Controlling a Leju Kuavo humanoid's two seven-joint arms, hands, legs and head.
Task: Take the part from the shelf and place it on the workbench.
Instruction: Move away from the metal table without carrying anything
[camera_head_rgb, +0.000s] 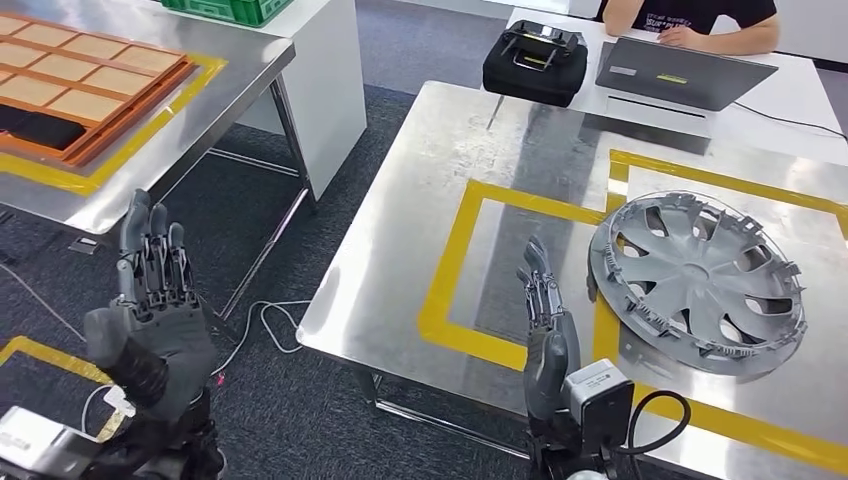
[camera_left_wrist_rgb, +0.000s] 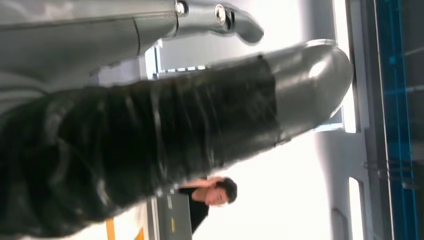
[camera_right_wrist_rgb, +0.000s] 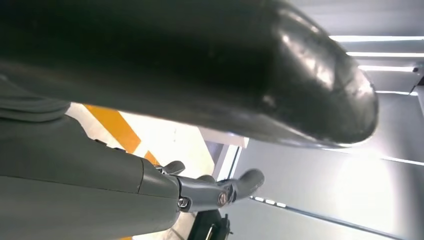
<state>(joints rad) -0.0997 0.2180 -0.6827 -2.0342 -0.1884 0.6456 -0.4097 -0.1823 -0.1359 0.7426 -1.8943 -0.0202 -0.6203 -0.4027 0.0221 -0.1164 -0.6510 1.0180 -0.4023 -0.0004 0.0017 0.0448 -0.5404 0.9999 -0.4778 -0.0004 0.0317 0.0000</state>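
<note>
A grey wheel cover (camera_head_rgb: 697, 280) lies flat on the steel workbench (camera_head_rgb: 420, 230), inside the yellow-taped square on the right. My right hand (camera_head_rgb: 545, 330) is raised beside it, just to its left, fingers straight and holding nothing. My left hand (camera_head_rgb: 155, 300) is up over the floor left of the workbench, fingers apart and empty. In the left wrist view my thumb (camera_left_wrist_rgb: 200, 125) stands close to the camera. The right wrist view has my thumb (camera_right_wrist_rgb: 225, 65) across it and a finger (camera_right_wrist_rgb: 215, 187) extended.
A second steel table (camera_head_rgb: 150, 150) at the left carries an orange tray (camera_head_rgb: 90, 85) inside yellow tape. At the far side sit a black case (camera_head_rgb: 535, 62) and a laptop (camera_head_rgb: 680, 72), with a person (camera_head_rgb: 700, 20) behind it. Cables (camera_head_rgb: 265, 325) lie on the floor.
</note>
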